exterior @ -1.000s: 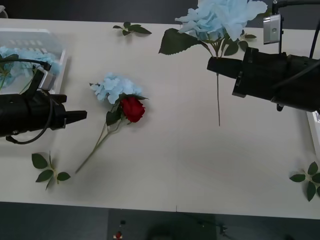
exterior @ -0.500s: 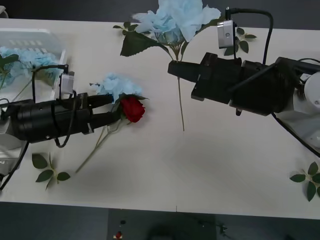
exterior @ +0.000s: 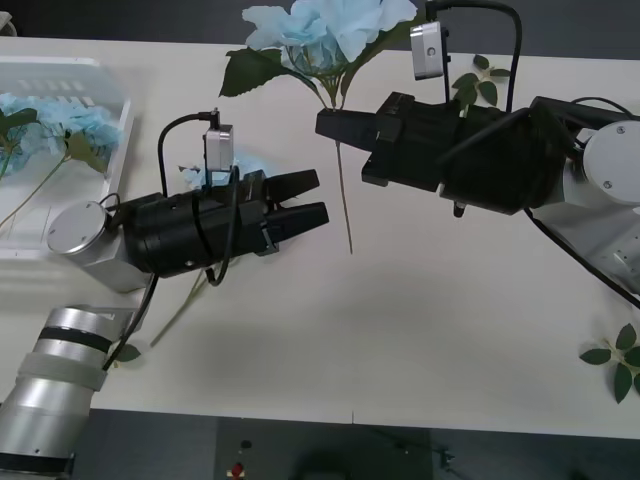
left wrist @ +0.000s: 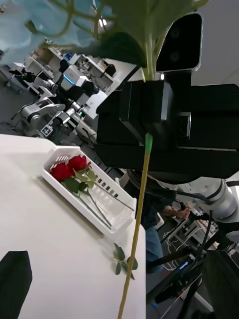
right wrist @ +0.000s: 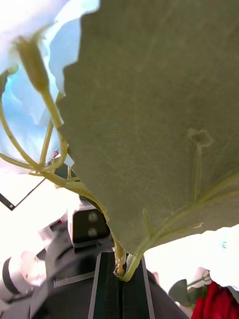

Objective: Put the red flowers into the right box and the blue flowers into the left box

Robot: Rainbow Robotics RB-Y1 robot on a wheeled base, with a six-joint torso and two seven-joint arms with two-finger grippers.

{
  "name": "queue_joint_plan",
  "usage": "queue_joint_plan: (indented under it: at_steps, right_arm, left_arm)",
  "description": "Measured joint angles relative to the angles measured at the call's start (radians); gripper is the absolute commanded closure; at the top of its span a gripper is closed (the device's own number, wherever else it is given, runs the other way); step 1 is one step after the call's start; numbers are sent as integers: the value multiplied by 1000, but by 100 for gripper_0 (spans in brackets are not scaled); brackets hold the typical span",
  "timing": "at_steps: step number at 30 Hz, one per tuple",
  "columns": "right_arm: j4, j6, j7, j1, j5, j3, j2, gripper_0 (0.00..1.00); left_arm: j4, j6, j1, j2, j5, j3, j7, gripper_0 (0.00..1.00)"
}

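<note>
Here, a blue flower (exterior: 325,25) is held by its stem in the closed right hand (exterior: 325,125), above the table (exterior: 420,320). Its head points up and away; the long stem hangs straight down. The left hand (exterior: 305,198) is spread wide just beside that stem. Flowers under the left arm are mostly hidden. More blue flowers (exterior: 55,120) lie in the left box (exterior: 70,68).

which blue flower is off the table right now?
The blue flower gripped by its stem in the right hand, held upright above the table. The others lie in the left box and on the table under the left arm.
</note>
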Motion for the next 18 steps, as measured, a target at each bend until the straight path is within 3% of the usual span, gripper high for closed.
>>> queue_joint_plan:
  at_steps: [11, 12, 13, 16, 18]
  right_arm:
    - [0, 0, -23, 0, -1, 0, 7, 100]
    - [0, 0, -23, 0, -1, 0, 7, 100]
    - [0, 0, -23, 0, -1, 0, 7, 100]
    - [0, 0, -23, 0, -1, 0, 7, 100]
    - [0, 0, -23, 0, -1, 0, 7, 100]
  left_arm:
    - [0, -56, 0, -28, 0, -64, 0, 0]
    - [0, -61, 0, -31, 0, -67, 0, 17]
    - [0, -66, 0, -34, 0, -70, 0, 40]
    - [0, -85, 0, -43, 0, -75, 0, 66]
    - [0, -96, -1, -44, -1, -76, 0, 71]
